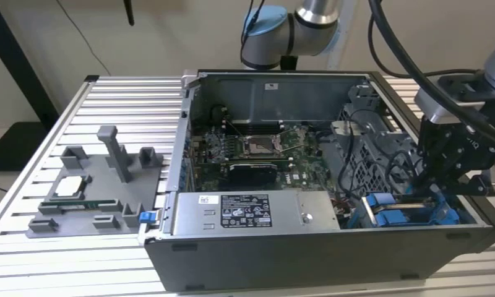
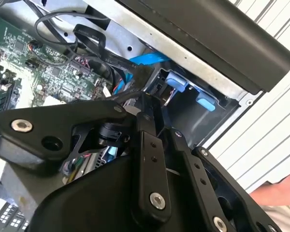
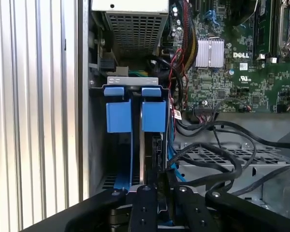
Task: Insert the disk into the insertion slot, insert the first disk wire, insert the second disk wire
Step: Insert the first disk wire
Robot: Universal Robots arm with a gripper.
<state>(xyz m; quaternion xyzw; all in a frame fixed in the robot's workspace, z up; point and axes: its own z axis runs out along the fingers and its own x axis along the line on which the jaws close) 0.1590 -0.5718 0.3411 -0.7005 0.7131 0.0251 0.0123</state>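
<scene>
First wrist view: the claw is closed, its fingers pinching a black wire at the slot. The disk sits in that slot just ahead of the claw, blue tabs showing.

In the exterior view, the robot arm is cut off by the picture's upper edge. The lower end of the gripper is hidden among the blue rails of the insertion slot. In both wrist views the gripper's own black linkage covers the slot's near end, so what it contacts there cannot be determined. The label on the power-supply box is too small to read.
</scene>
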